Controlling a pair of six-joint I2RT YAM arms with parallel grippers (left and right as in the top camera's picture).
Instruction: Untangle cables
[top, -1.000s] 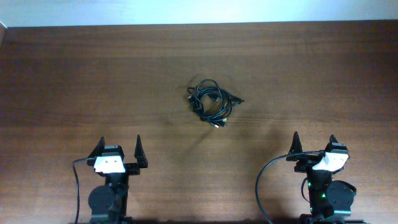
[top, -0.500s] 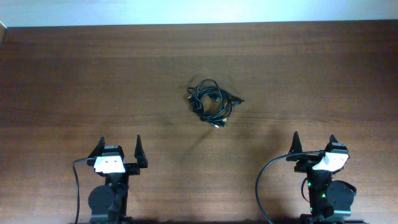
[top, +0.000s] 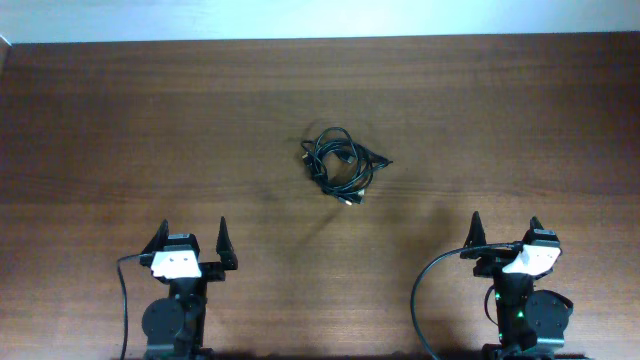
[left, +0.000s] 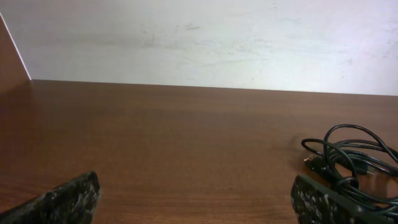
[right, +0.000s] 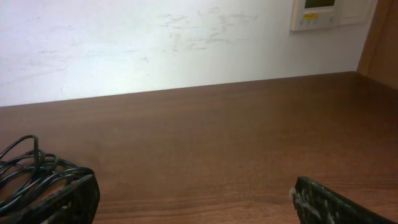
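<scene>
No shift since a second ago: tangled cables (top: 340, 167) at centre of worktop (top: 120, 120).
Left claw (top: 194, 224) and right claw (top: 505, 219) spread wide, empty, at the near edge, well apart from the bundle.

**Worktop** (top: 120, 120): dark wood, one flat stretch from near edge to far edge.

**Obstacle:** cables (top: 340, 165), a knotted bundle lying low around mid-width, toward the far half, with bare wood on every side.

**Left claw** (top: 193, 226): jaws spread wide at the near edge, well apart from the bundle. Open wood lies ahead and to both sides. The bundle sits ahead to its right.

**Right claw** (top: 506, 218): jaws spread wide at the near edge, with open wood ahead. The bundle sits ahead to its left.

**Bounds:** pale wall (left: 186, 37) behind the far edge. Brown side panel (right: 380, 37) at the far right corner.

**Near bases:** left base cord (top: 122, 300) and right base cord (top: 418, 300), each curving beside its arm.
</scene>
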